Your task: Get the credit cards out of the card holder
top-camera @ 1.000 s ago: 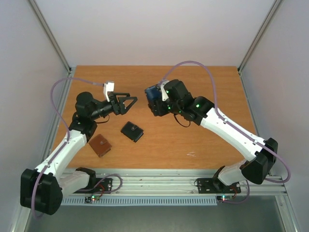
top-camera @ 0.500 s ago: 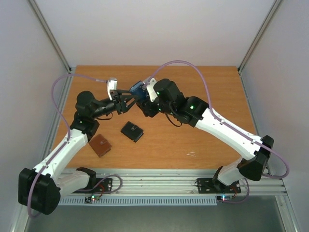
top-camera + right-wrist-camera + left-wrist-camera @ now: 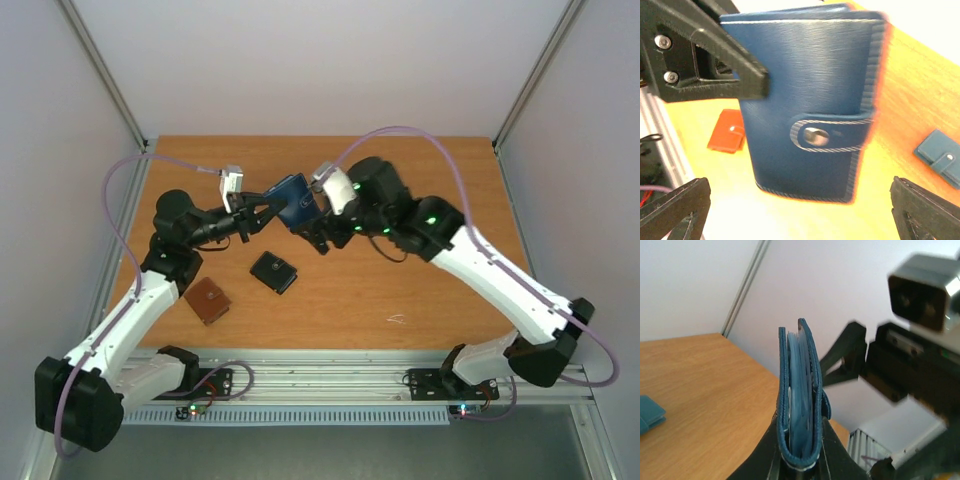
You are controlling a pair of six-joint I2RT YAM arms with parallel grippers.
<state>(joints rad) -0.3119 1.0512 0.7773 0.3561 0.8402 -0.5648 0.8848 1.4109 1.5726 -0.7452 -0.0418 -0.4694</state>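
two grippers: left gripper (image 3: pixel 800 460) is clamped on the fold of the dark navy-blue folding card holder (image 3: pixel 805 90); right gripper (image 3: pixel 800 202) is spread wide and holds nothing.
card holder position: in the air above the orange-brown wooden table (image 3: pixel 420 290), between the two arms, upright, with its fold seated between the left fingers.
closure: navy strap with a round metal snap (image 3: pixel 815 136) is fastened across the cover, facing the right wrist camera.
credit cards: not distinguishable; only pale blue-grey inner pockets (image 3: pixel 799 390) show edge-on between the covers.
step in hand: judged as left takes the holder, right lets go of it.
procedure for releasing the strap: bring one right finger under the free end of the strap and pull away from the cover; keep the left clamp low on the fold so the covers can swing apart.
caution: a clamp placed higher would likely pinch the covers shut; a hard tug may twist the holder out of the left fingers.
bystanders: small black wallet (image 3: pixel 273 271), brown wallet (image 3: pixel 207 300) and teal wallet (image 3: pixel 650 412) lie on the table; leave them.
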